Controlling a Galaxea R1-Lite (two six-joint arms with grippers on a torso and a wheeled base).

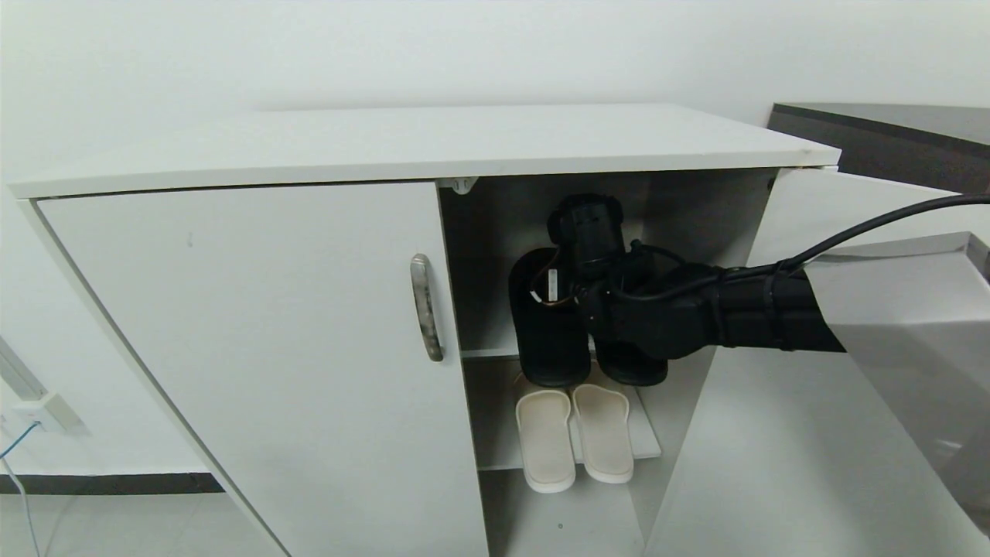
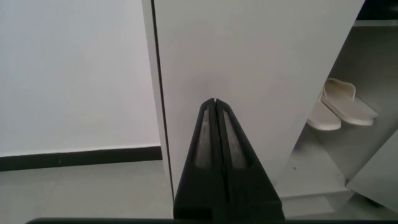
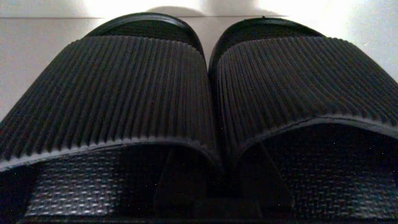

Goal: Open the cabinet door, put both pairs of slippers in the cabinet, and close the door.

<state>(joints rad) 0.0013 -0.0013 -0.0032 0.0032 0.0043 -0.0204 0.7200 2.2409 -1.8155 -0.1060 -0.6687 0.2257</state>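
Observation:
A white cabinet (image 1: 433, 143) stands with its right door (image 1: 773, 449) swung open and its left door (image 1: 255, 348) closed. My right arm reaches inside, where the right gripper (image 3: 214, 186) is partly open around the inner edges of a pair of black ribbed slippers (image 1: 545, 340) (image 3: 143, 81). They are at the upper shelf, heels hanging past its front edge. A pair of white slippers (image 1: 574, 437) (image 2: 342, 102) lies side by side on the shelf below. My left gripper (image 2: 215, 102) is shut and empty, low in front of the closed left door.
The left door carries a metal handle (image 1: 425, 307) near its inner edge. A dark counter (image 1: 889, 131) stands behind the cabinet to the right. A wall socket (image 1: 46, 410) with a cable sits low on the left wall.

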